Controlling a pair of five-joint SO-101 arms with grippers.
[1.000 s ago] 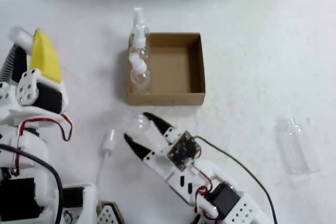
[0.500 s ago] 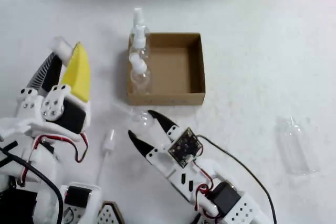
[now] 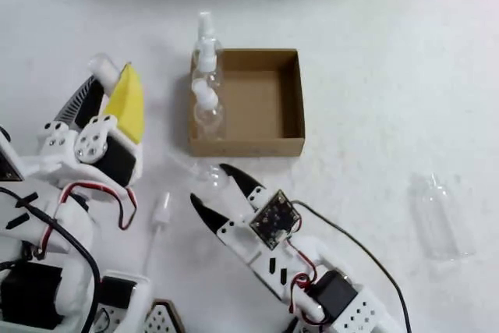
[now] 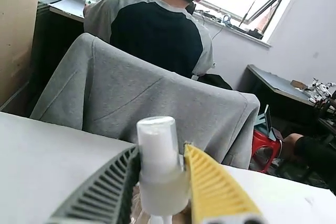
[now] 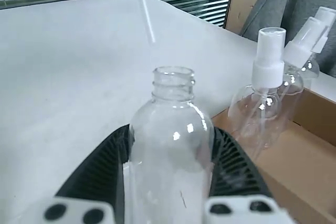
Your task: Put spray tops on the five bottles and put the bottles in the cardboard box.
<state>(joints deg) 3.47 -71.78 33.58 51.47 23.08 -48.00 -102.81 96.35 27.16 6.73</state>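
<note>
Gripping an uncapped bottle near the cardboard box, the right pincer could let it tilt; farther off, the left pincer clenches a spray top that may miss the narrow neck if misaligned

A clear, glossy plastic bottle is seen catching highlights against the matt black, ribbed plastic of the right gripper. A smooth white plastic spray top is framed by the left gripper, ribbed grey plastic on one finger and smooth yellow on the other. The cardboard box is shown in matt brown board, and the table is covered in white, faintly rough cloth.
</note>
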